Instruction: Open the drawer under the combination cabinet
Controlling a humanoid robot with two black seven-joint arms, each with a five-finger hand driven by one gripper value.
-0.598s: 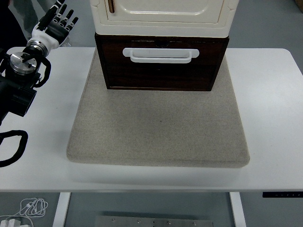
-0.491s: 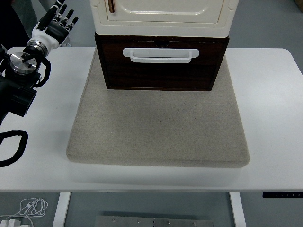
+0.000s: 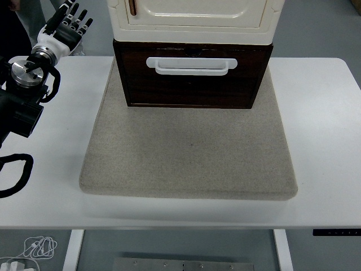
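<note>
- Where print or a brand might be looked for, none can be read: the dark strip (image 3: 337, 232) on the table's near edge at the right shows only tiny light marks, too small to make out.
- Under the table at the lower left, a bundle of white cable (image 3: 35, 247) lies on the floor.
- The white table (image 3: 321, 141) carries a beige felt mat (image 3: 189, 152) that covers its middle, its front edge just short of the table's near edge.
- A loop of black cable (image 3: 17, 176) hangs over the table left of the mat, below the left arm (image 3: 20, 96).
- On the mat's far part stands the combination cabinet: a dark brown drawer (image 3: 192, 84) at the bottom, its face flush with the frame, appearing closed, with a white bar handle (image 3: 192, 66) across its upper middle.
- Above the drawer sits the cream upper cabinet (image 3: 194, 20), with a thin brown handle (image 3: 133, 7) near its left side.
- The left hand (image 3: 63, 31) hovers beyond the table's far left corner, fingers spread and pointing away, holding nothing.
- The drawer lies to that hand's right and slightly nearer; the handle is well apart from the fingers, no contact.
</note>
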